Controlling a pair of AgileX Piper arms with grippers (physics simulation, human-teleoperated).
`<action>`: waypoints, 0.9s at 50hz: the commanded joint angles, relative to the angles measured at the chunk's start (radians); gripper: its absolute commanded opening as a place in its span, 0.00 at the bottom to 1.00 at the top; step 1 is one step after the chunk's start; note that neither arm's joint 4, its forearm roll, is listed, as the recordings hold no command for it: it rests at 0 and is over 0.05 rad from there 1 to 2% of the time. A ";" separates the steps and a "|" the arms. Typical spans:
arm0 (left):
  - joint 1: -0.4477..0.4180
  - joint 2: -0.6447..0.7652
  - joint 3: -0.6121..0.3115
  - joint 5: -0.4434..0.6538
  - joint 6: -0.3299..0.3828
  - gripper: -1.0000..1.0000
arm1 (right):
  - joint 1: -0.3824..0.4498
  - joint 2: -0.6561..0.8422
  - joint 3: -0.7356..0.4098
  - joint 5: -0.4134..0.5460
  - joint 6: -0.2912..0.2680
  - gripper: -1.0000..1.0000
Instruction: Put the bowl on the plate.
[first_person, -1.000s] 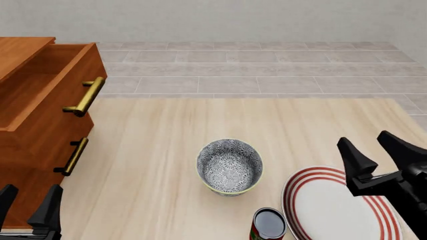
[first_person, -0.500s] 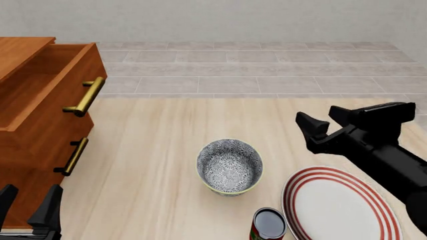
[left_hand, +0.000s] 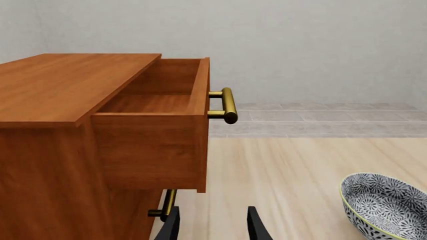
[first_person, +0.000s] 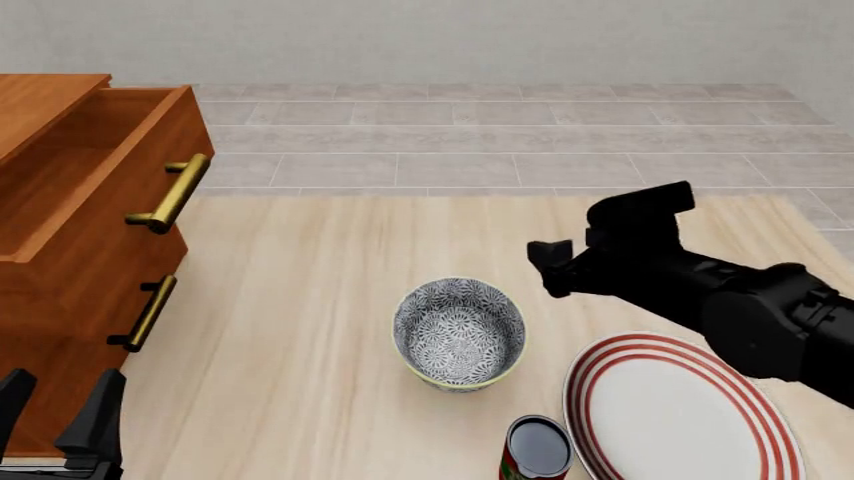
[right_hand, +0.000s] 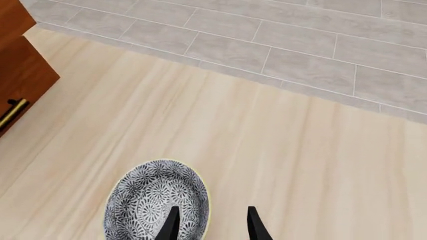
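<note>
A: Nearest to us, what was there?

B: The left gripper (first_person: 60, 405), low at the desk's (first_person: 307, 300) near left corner by the cabinet (first_person: 67, 230), fingers spread, nothing btwn them. Small red can (first_person: 538, 447) at the near edge, and just right of it the plate (first_person: 674, 410), flat and bare.

A: And the bowl?

B: The bowl (first_person: 459, 332) sat upright mid-desk, just left of the plate, apart from it, not on it yet. Round, so no long axis to fuss over.

A: Which arm was closer?

B: The right one, easily. The right gripper (first_person: 558, 268) hung above and just beyond the bowl's right-far side, pointing left. In the right wrist view its fingertips (right_hand: 172, 220) stood parted and empty, one over the bowl's rim (right_hand: 200, 200), the other outside it. I'd say it needed to come down astride that rim.

A: Farther off?

B: Only the open drawer (first_person: 94, 180), top left.
</note>
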 joint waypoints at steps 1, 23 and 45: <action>0.000 0.000 0.000 0.000 0.000 1.00 | -0.001 0.106 -0.057 0.066 0.003 1.00; 0.000 0.000 0.000 0.000 0.000 1.00 | 0.000 0.335 -0.174 0.127 -0.011 1.00; 0.000 0.000 0.000 0.000 0.000 1.00 | 0.040 0.432 -0.183 0.111 0.020 1.00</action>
